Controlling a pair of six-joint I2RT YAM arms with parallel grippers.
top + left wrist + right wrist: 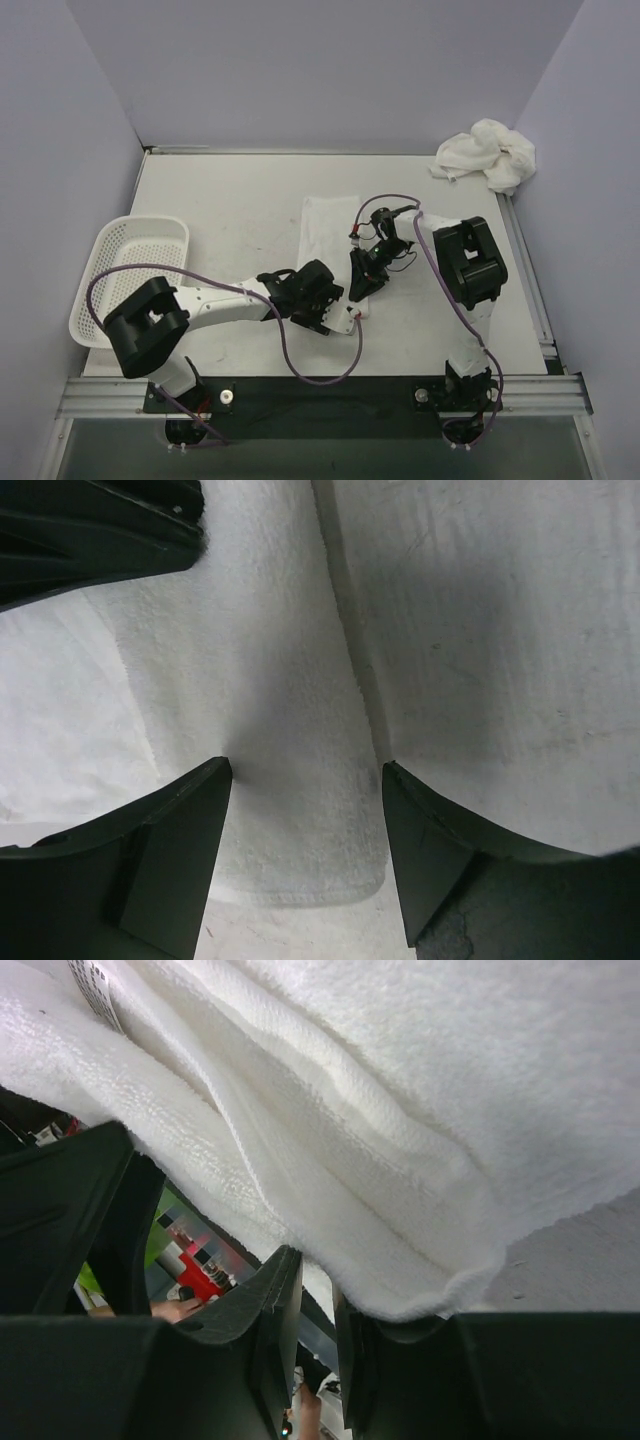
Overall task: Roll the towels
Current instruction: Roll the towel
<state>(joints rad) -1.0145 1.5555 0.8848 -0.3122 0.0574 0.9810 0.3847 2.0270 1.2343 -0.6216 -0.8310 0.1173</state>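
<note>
Now left claw (307, 770) spread astride towel (270, 650) edge; right claw (316, 1295) pinching its lifted hem.

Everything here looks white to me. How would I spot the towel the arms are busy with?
Find the pale table, then look at its middle. The towel there lies stretched out as a long strip, unlike the crumpled towel heaped at the far right corner.

Off-white table (230, 200), scuffed and faintly stained, lies under the fingers (150, 870). Pale lavender walls (330, 70) close it in beyond the fingers and on both sides of them. Aluminium rail (320, 395) with a black strip (320, 370) runs along the table edge behind the fingers. Light even, shadows soft.
</note>
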